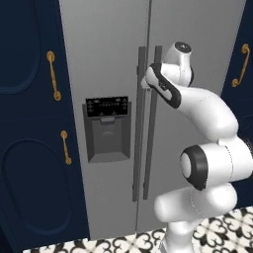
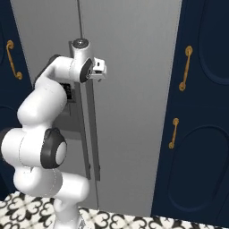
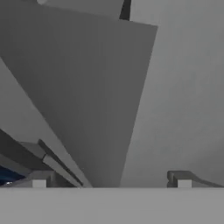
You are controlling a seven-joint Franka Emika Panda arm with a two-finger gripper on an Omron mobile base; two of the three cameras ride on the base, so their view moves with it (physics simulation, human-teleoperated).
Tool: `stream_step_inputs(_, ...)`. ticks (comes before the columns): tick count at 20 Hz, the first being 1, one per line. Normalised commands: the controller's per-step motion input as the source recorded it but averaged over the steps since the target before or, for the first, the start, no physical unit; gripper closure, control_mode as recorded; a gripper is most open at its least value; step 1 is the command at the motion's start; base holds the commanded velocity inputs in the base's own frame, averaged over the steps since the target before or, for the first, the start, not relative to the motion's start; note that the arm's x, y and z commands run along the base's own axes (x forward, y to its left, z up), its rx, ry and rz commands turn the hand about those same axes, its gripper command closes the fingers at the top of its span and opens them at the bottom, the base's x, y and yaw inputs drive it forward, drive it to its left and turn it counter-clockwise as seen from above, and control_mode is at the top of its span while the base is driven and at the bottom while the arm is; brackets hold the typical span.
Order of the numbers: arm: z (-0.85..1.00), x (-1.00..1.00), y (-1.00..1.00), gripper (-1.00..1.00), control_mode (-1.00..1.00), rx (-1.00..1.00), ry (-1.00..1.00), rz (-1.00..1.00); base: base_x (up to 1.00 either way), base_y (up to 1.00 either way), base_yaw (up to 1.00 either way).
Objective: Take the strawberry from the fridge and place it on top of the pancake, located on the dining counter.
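Navy cabinets (image 1: 29, 123) with gold handles (image 1: 53, 75) flank the fridge (image 1: 108, 59) on both sides; patterned black-and-white floor tile (image 1: 227, 230) along the bottom edge of both base views.

Fridge fills centre frame in both base views, both doors closed. Two dark vertical bar handles (image 1: 141, 123) run side by side along the door seam, centre of the left base view. Black dispenser panel (image 1: 107, 126) on the left door, left of centre in that view; in the right base view it's mostly hidden behind the arm.

Tool (image 2: 101, 70) sits up at the top end of the handles: upper centre-right in the left base view, upper left in the right base view. In the left base view the wrist covers part of the handles below their tops and the fingers themselves can't be made out. Whether anything touches a handle, can't tell.

Hand view: both fingertips (image 3: 183, 180) at the bottom edge, far apart, so jaws are wide with nothing between them. Past them, flat grey door surface at close range, a dark seam at top centre, handle bars (image 3: 57, 168) angled across the lower left.

Arm (image 1: 207, 163) rises from lower right in the left base view, lower left in the right base view, elbow bent toward the fridge.
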Motion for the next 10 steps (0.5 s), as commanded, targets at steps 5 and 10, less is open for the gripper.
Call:
stream_step_inputs(5, -0.11, 0.31, 0.00, -1.00, -1.00, 0.00, -0.20, 0.02, 0.00, 0.00, 0.00)
stream_step_inputs(10, -0.14, 0.57, -0.01, -1.00, -1.00, 0.00, -0.17, 0.01, 0.00, 0.00, 0.00)
